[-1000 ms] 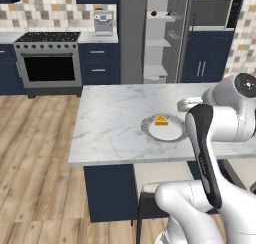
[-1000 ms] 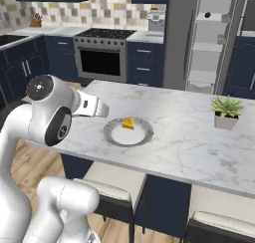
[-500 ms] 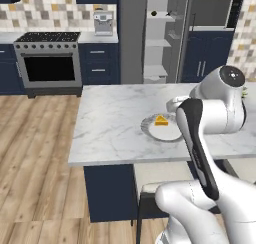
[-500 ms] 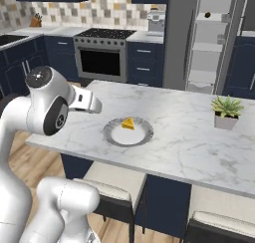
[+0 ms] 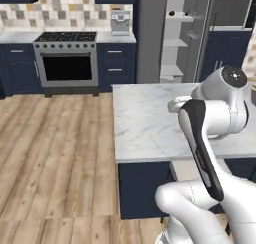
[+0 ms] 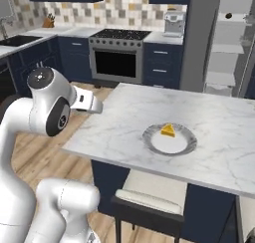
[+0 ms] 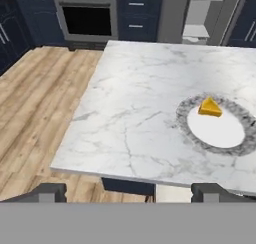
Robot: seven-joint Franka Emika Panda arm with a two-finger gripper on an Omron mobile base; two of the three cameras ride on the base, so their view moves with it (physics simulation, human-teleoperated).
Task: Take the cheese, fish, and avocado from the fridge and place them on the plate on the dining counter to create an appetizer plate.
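Cheese (image 6: pixel 168 130), a small yellow wedge, sits on the far rim of the speckled plate (image 6: pixel 185 146) on the marble dining counter (image 6: pixel 119 122). The gripper (image 7: pixel 130 192) hangs above the counter's near edge with its dark fingertips (image 7: pixel 47 191) spread wide and empty. The fridge (image 6: pixel 226 43) stands open beyond. To fetch the fish and avocado well, the arm should stay tucked, clear of the plate, while the base drives left around the counter's end.

The marble surface (image 7: pixel 135 118) carries one round plate (image 7: pixel 218 126) toward its right edge, with the cheese (image 7: pixel 210 107) resting on the plate's far rim.
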